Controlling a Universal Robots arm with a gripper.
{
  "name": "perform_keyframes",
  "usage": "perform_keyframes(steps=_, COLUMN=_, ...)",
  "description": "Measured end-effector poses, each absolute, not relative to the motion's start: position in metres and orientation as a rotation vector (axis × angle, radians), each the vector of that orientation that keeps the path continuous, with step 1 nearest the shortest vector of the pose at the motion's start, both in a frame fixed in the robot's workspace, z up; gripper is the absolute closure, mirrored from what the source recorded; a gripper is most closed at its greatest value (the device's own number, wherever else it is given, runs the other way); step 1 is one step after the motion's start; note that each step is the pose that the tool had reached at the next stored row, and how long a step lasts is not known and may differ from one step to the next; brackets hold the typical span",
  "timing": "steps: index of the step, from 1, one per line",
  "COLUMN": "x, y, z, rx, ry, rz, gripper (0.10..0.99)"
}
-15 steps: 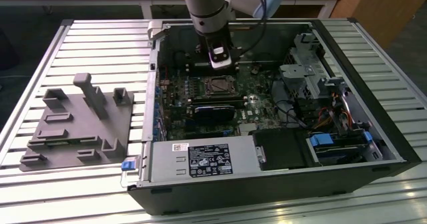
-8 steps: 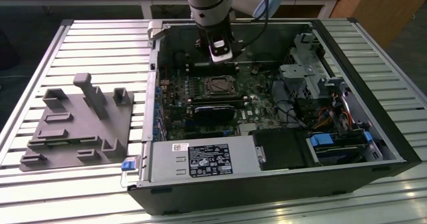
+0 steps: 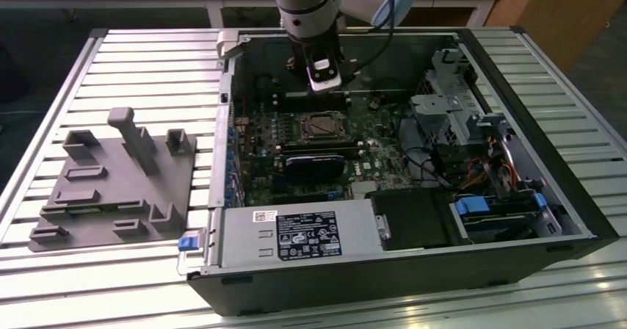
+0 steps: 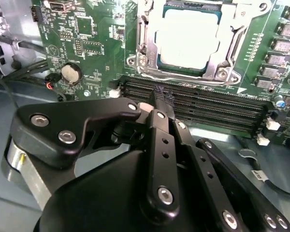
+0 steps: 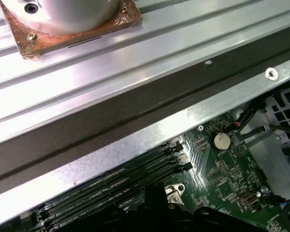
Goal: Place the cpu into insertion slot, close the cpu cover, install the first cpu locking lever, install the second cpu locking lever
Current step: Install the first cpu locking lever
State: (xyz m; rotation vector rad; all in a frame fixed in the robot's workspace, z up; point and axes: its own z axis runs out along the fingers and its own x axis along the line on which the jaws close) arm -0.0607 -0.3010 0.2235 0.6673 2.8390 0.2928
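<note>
cpu point(image 4: 188, 38): already seated in the insertion slot point(image 4: 150, 72) — looks done
end effector point(image 4: 160, 99): clenched, empty, just beyond the socket
step: cover or levers, I'd guess — needs a careful approach

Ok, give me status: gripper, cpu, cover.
Gripper shut, empty, over the memory slots. Cpu seated in insertion slot. Cpu cover down around it.

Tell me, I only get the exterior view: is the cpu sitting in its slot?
Observer: Yes. In the second wrist view the cpu lies flat in the insertion slot.
Operator: Is the lid thing down?
Observer: The cpu cover lies flat, framing the chip's pale top.
Operator: Where's the claw?
Observer: The claw is shut and empty, its tip over the black memory slots beside the socket.
</note>
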Motion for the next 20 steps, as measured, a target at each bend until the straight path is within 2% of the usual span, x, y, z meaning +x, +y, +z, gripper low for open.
perform_keyframes(steps=12, x=-0.06, y=-0.303, z=0.223, rx=0.662, ry=2.88, rz=0.102, gripper=0.98)
perform_keyframes(steps=20, x=-0.06, y=-0.319, z=0.221, rx=0.666, ry=2.899, rz=0.083, gripper=0.98)
